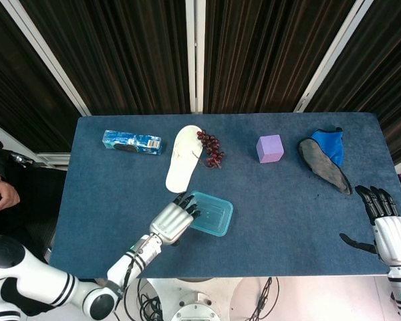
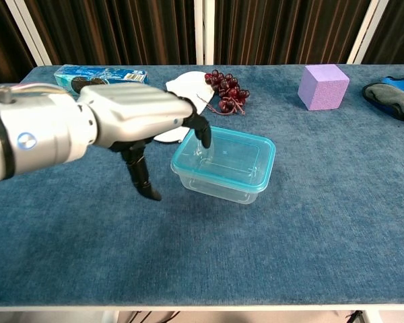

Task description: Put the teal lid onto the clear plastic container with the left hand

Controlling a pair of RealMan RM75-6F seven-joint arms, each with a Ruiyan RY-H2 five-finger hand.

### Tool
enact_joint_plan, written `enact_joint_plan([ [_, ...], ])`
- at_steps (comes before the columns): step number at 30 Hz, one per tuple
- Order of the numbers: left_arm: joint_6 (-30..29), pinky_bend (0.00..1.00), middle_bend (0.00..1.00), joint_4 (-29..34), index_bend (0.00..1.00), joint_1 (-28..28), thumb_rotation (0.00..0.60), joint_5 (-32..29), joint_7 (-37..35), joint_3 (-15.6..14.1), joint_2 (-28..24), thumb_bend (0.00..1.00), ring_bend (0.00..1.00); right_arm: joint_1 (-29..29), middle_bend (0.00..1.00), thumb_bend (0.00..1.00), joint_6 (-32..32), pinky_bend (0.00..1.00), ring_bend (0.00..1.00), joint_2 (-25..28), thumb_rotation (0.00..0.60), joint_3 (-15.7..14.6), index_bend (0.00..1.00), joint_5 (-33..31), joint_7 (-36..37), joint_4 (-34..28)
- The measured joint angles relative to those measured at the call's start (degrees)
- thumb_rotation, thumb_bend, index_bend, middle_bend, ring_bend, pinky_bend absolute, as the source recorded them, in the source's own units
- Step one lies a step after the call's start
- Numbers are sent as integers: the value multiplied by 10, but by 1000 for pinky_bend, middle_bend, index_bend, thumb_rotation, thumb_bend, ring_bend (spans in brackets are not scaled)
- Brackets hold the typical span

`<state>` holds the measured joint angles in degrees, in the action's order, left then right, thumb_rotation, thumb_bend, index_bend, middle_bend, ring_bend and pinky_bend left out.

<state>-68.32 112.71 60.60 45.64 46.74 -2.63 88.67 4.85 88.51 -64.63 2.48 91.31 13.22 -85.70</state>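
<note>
The teal lid (image 1: 210,212) (image 2: 225,156) lies flat on top of the clear plastic container (image 2: 222,189), near the table's front edge, left of centre. My left hand (image 1: 174,222) (image 2: 131,118) reaches in from the left. Its fingertips (image 2: 203,136) rest on the lid's left edge, and the thumb hangs down beside the container, apart from it. Nothing is gripped in that hand. My right hand (image 1: 387,227) hovers at the table's right edge with its fingers spread, holding nothing.
Along the back of the blue table (image 1: 287,221) lie a blue snack box (image 1: 131,142), a white slipper (image 1: 182,159), dark grapes (image 1: 210,148), a purple cube (image 1: 270,148) and a blue-and-grey slipper (image 1: 326,160). A person's hand (image 1: 0,194) shows at far left.
</note>
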Motion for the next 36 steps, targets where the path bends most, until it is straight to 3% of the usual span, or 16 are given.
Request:
enact_joint_plan([
  [4, 7, 0, 174, -10, 250, -16, 600, 13, -8, -13, 3, 82, 0, 1, 83, 26, -1, 0, 0, 0, 600, 0, 0, 2, -3, -2],
  [22, 26, 0, 181, -32, 270, -46, 600, 30, 5, -12, 26, 81, 0, 2, 83, 26, 0, 0, 0, 1, 600, 1, 0, 4, -15, -14],
  [29, 10, 0, 179, -13, 262, -55, 600, 66, -10, 11, 4, 82, 0, 0, 83, 26, 4, 0, 0, 3, 600, 1, 0, 3, -14, -15],
  [36, -25, 0, 173, 0, 244, -84, 600, 94, -72, 49, -52, 82, 0, 6, 83, 26, -2, 0, 0, 14, 600, 2, 0, 9, -11, -18],
])
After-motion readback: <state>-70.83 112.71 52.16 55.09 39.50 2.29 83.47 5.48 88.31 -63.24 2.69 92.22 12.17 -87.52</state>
